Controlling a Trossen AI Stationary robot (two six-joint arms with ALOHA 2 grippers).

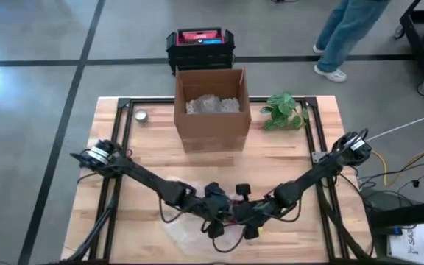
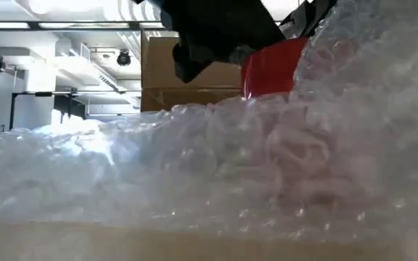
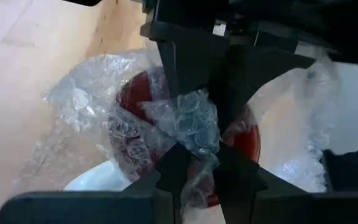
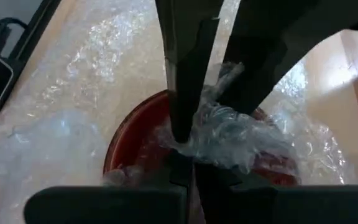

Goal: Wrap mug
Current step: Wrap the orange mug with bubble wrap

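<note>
Left gripper (image 3: 194,155): you're pinching a bunch of bubble wrap (image 3: 191,121) over the red mug (image 3: 135,99).
Right gripper (image 4: 191,158): you're clamping that same bunch.
Mug: sitting near the table's (image 1: 153,158) front edge.

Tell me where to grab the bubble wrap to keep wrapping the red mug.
Best held at the bunched tuft of bubble wrap over the red mug's mouth, coming from above. There the loose sheet gathers into a thin wad that fingers can pinch. Both the left hand and right hand already appear to be pinching it.
</note>
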